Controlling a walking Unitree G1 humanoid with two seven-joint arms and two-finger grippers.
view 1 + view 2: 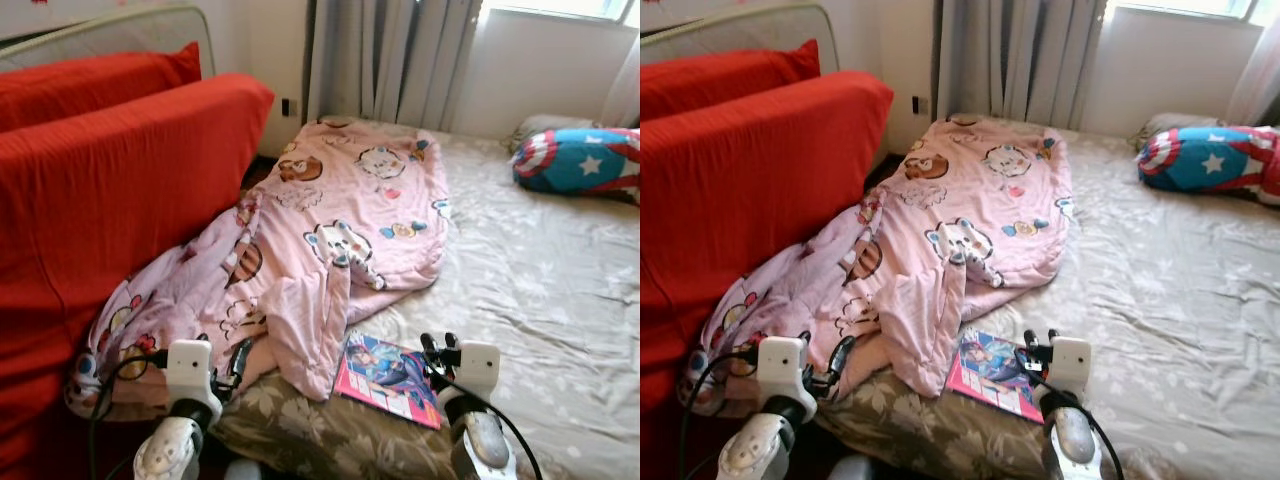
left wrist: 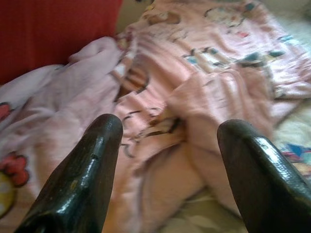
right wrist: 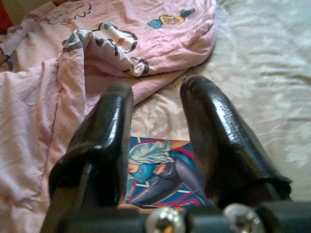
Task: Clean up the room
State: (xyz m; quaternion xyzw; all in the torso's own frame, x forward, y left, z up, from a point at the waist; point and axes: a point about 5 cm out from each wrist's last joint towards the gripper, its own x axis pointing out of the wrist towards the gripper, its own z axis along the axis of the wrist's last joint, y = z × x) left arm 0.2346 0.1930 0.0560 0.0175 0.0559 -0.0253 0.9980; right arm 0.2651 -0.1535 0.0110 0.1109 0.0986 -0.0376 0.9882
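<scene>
I am looking down over a bed [image 1: 540, 300] covered by a grey sheet with a pale leaf pattern, wrinkled but mostly bare on its right half. Behind it hang grey curtains [image 1: 390, 60] under a bright window, with a white wall and a dark wall socket [image 1: 286, 106] beside them. Along the robot's left stands a red sofa [image 1: 110, 190], its back touching the bed's left side, with one red cushion [image 1: 90, 80] on top.

The near edge of the bed runs just ahead of both arms, and the sheet droops over it between them. I count one pink cartoon-print blanket [image 1: 340, 210], rumpled, stretching from the far left corner down toward the near edge and spilling against the sofa. One comic book [image 1: 388, 378] lies flat near the front edge, its left corner tucked just beneath a fold of the blanket. One star-and-stripe shield pillow [image 1: 580, 160] sits at the far right, with a grey pillow [image 1: 540, 128] behind it.

The left gripper [image 2: 165, 160] hangs released, fingers spread wide, above the blanket's near folds without touching them. The right gripper [image 3: 155, 136] is also unclenched, its two fingers parted over the comic book's cover and the sheet, holding nothing. The open sheet on the right gives the widest free area.
</scene>
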